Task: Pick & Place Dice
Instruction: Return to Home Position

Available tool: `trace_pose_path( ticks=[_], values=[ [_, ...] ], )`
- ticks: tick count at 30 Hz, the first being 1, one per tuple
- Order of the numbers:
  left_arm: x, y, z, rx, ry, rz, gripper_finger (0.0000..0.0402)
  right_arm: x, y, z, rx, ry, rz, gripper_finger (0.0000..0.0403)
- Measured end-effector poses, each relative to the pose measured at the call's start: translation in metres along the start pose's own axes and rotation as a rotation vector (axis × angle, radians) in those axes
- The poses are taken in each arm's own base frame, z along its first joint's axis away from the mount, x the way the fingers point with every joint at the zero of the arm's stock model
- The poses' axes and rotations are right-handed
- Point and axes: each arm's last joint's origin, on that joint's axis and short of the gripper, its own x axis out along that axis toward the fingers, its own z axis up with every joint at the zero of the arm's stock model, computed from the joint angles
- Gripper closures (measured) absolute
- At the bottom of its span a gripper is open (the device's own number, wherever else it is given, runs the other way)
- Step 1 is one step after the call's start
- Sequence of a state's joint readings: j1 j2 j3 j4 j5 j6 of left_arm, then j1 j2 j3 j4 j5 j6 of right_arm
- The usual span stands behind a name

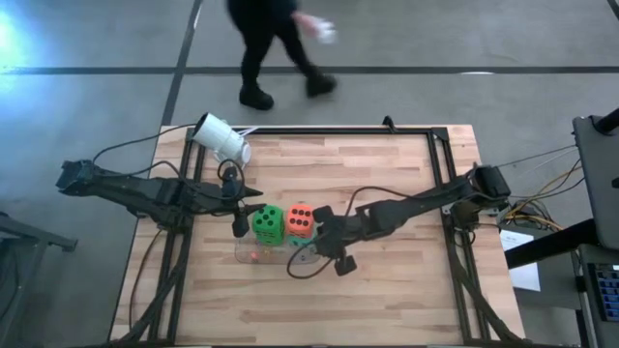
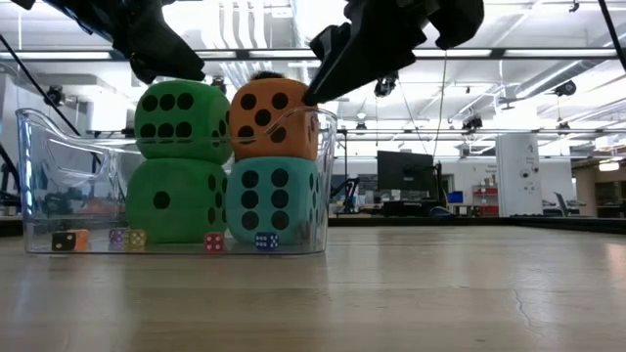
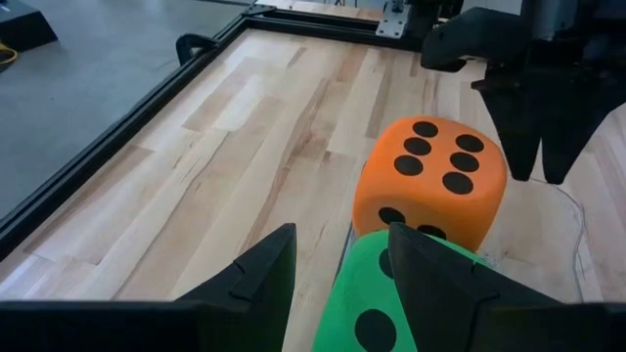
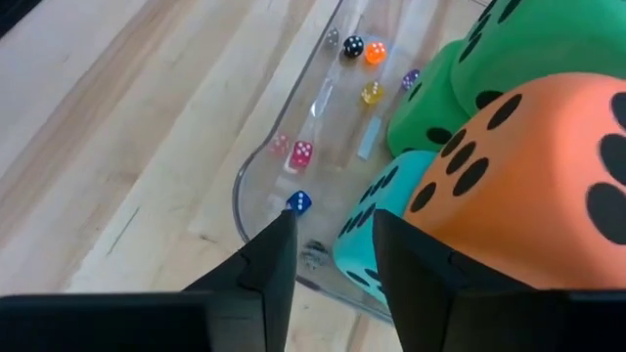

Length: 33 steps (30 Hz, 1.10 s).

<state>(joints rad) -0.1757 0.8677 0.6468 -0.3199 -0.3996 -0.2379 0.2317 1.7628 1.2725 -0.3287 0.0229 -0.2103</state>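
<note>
A clear tray holds four big dice in two stacks. A green die rests on a second green die. An orange die rests on a teal die. Several tiny dice lie on the tray floor. My left gripper is open just left of the top green die, above the tray's left end. My right gripper is open at the tray's right end, beside the orange die; the tray's end wall shows ahead of its fingers. My left gripper has one finger in front of the top green die's near corner; I cannot tell whether it touches it. My right gripper has one finger close beside the orange and teal dice; I cannot tell whether it touches them.
A stack of white cups lies at the table's far left corner. Black frame rails run along the table's edges, and cables trail from both arms. A person walks on the floor beyond the far edge. Bare wood lies near the front.
</note>
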Motion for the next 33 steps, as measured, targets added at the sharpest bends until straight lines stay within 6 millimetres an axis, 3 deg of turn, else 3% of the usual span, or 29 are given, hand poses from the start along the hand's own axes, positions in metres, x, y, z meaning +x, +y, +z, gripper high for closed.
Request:
trace_pose_path(
  ticks=[10, 20, 24, 31, 33],
  values=[
    [0.0, 0.0, 0.0, 0.0, 0.0, 0.0, 0.0231, -0.014, -0.003, 0.006, -0.005, 0.012, -0.004, 0.0282],
    [-0.001, 0.0, 0.001, -0.002, -0.006, -0.002, 0.0241, -0.049, -0.006, 0.016, -0.015, 0.016, -0.006, 0.0383],
    [-0.004, 0.0, 0.008, 0.026, -0.03, -0.007, 0.0281, -0.067, -0.007, 0.016, -0.016, -0.016, -0.044, 0.0393],
    [-0.013, 0.003, 0.012, 0.085, -0.068, -0.012, 0.0386, -0.107, -0.01, 0.014, 0.005, -0.092, -0.141, 0.0394],
    [-0.017, 0.005, 0.011, 0.081, -0.083, -0.015, 0.0395, -0.117, -0.01, 0.013, 0.008, -0.121, -0.149, 0.0394]
  ],
)
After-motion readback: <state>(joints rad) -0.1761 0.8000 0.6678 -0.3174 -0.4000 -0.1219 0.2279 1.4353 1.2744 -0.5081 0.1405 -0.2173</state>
